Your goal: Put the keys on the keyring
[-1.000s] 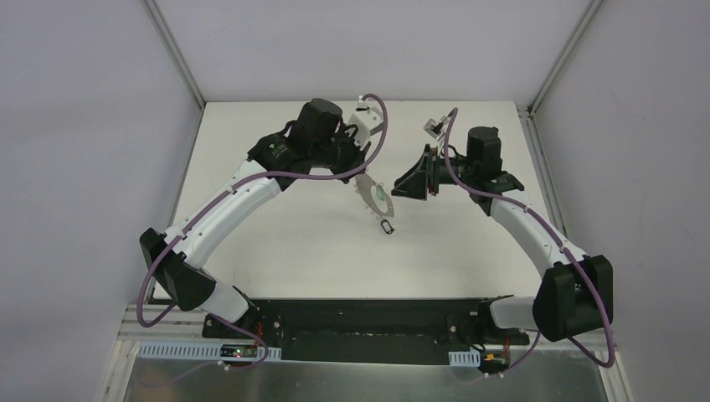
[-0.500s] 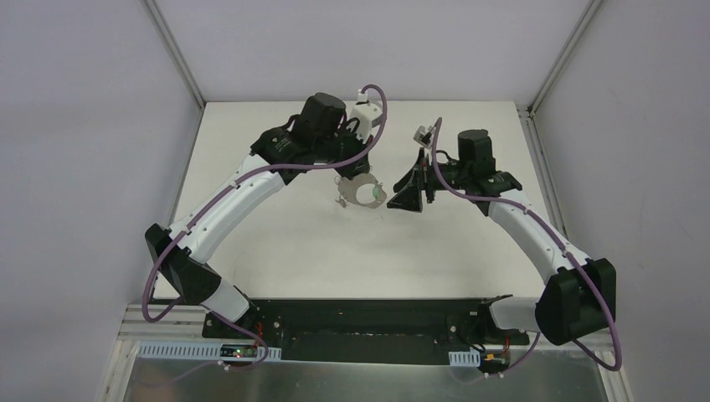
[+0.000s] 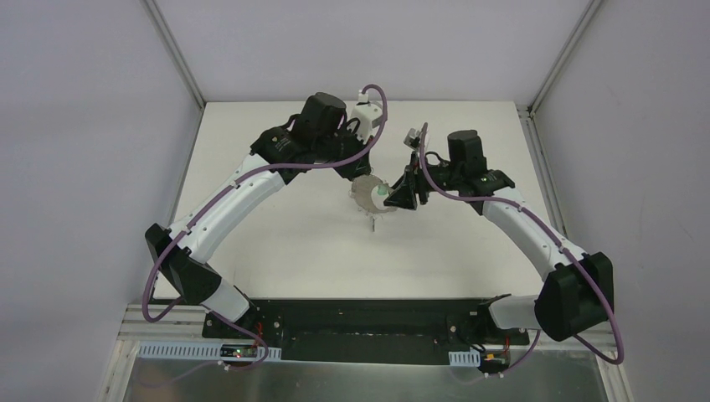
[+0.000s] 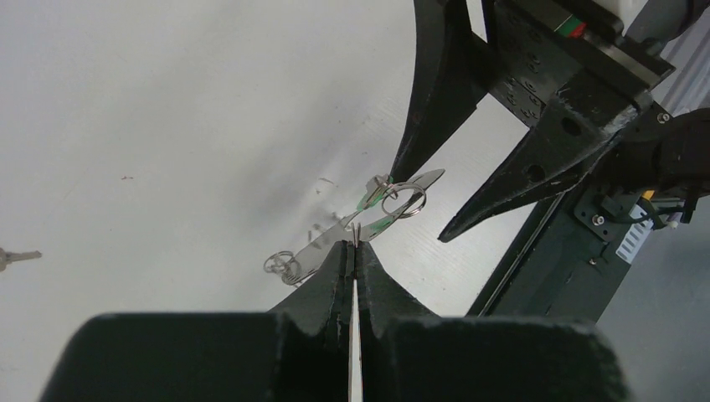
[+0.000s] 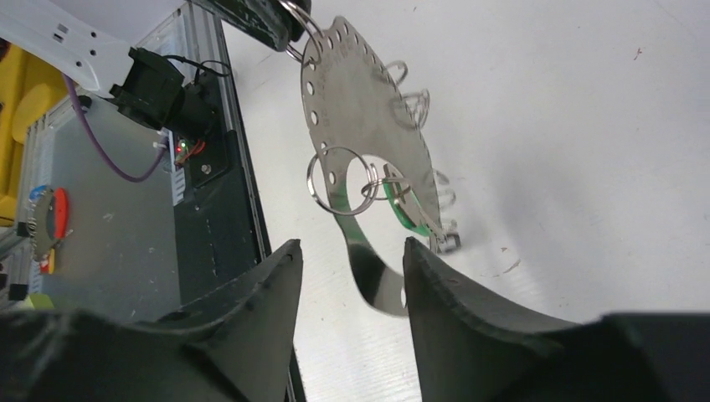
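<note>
A white tabletop (image 3: 276, 243) is enclosed by plain grey walls. Above its middle, toward the far edge, the large thin grey metal hoop of the keyring (image 5: 360, 100) is held off the surface, pinched at its rim by the clenched left gripper (image 4: 355, 244). The hoop is seen as a flat band pierced with holes along its rim, and small wire loops (image 5: 335, 180) are hung from it. From the left wrist it is seen edge-on, its long axis running away from the left fingers toward the right arm. A small silver key with a green plastic head (image 5: 408, 211) is hung from one loop, its long axis laid along the hoop's face and pointed down toward the tabletop. The right gripper (image 5: 350, 247) is spread, with the hoop's lower end framed between its fingers and nothing clamped. Another small silver key (image 4: 10, 258) is left lying on the tabletop, well apart. Compared with a second ago, the right gripper is only slightly shifted, still just beside the hoop.
</note>
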Motion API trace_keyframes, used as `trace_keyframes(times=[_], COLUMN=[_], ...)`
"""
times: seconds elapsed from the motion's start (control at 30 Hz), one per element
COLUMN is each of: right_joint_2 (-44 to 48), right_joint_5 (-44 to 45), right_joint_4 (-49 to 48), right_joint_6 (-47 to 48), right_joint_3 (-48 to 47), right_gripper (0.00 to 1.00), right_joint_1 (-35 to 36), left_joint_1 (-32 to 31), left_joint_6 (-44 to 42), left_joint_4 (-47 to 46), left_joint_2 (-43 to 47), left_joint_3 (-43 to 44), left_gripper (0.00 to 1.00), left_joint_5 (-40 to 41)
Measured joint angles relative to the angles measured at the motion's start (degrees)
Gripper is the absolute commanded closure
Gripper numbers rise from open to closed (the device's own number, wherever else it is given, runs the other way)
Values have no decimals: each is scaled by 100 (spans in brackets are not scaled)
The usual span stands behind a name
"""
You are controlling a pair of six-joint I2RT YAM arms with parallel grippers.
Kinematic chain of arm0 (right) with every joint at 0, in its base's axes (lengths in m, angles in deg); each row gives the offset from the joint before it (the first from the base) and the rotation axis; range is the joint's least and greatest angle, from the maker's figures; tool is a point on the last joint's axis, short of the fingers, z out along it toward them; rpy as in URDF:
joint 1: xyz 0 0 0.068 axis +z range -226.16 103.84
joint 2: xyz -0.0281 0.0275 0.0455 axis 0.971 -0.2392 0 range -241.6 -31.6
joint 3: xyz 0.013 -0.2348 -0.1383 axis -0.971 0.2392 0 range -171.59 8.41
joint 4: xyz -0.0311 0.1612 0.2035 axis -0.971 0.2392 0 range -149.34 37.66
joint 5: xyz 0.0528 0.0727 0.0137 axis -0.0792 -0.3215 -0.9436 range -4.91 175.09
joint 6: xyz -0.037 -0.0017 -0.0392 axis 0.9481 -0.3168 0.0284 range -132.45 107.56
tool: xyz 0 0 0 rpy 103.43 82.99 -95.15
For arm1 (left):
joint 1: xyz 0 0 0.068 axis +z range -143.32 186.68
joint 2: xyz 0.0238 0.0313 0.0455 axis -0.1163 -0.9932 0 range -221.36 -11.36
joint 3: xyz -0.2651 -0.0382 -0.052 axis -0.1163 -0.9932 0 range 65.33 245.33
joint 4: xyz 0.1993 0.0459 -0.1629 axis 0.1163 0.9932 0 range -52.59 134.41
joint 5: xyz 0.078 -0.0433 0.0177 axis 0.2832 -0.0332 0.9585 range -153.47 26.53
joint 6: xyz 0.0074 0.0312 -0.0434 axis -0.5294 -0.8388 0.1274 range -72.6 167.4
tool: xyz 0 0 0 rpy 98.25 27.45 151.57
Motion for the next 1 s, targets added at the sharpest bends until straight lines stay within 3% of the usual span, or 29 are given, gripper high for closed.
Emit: trace_keyframes(times=[0.13, 0.27, 1.0], right_joint_2=[-26, -26, -28], right_joint_5=[59, 68, -168], right_joint_4=[37, 22, -308], right_joint_6=[72, 63, -632], right_joint_3=[0, 0, 2], right_gripper=[91, 99, 100], right_joint_1=[4, 11, -42], left_joint_1=[0, 0, 4], left_joint_6=[0, 0, -155], left_joint_4=[13, 9, 11], left_joint_2=[0, 0, -44], left_joint_3=[2, 2, 35], left_gripper=[100, 100, 100], left_joint_5=[-11, -2, 313])
